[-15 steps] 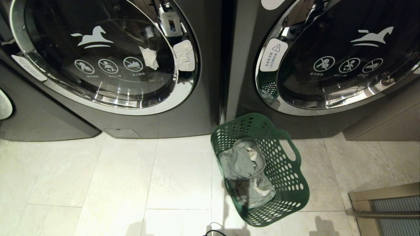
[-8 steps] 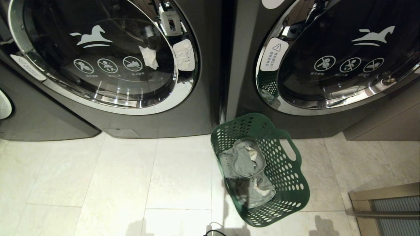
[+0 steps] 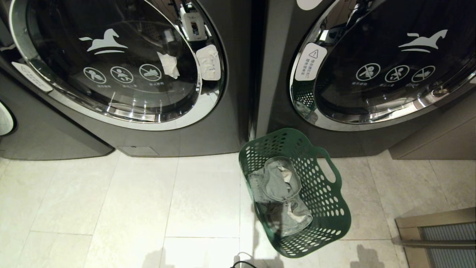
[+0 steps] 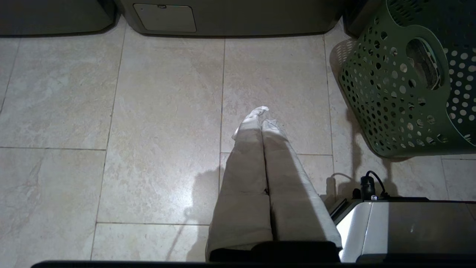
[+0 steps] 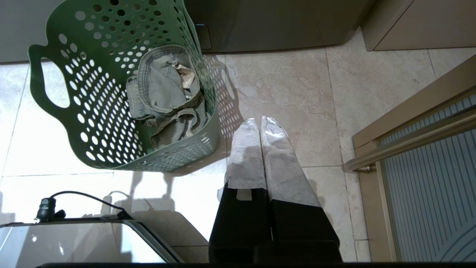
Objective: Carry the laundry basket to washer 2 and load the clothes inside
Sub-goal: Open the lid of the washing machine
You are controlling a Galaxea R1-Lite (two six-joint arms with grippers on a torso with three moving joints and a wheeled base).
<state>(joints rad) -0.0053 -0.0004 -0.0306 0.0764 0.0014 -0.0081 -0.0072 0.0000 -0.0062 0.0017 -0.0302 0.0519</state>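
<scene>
A green perforated laundry basket (image 3: pixel 329 208) stands on the tiled floor, close against the foot of the right-hand washer (image 3: pixel 386 63) and near the gap to the left-hand washer (image 3: pixel 115 63). Both round doors are shut; no number shows which is washer 2. Grey denim clothes (image 3: pixel 279 182) lie crumpled inside the basket. Neither arm shows in the head view. My left gripper (image 4: pixel 262 113) hangs shut and empty over bare tiles, with the basket (image 4: pixel 390 96) off to one side. My right gripper (image 5: pixel 259 120) is shut and empty beside the basket (image 5: pixel 93 111) and its clothes (image 5: pixel 163 85).
A wooden door frame with a metal rail (image 3: pixel 435 238) stands at the right, close to my right gripper. My own base (image 4: pixel 405 227) and a black cable (image 4: pixel 368 182) lie just behind the basket. Part of another machine (image 3: pixel 5 119) shows at far left.
</scene>
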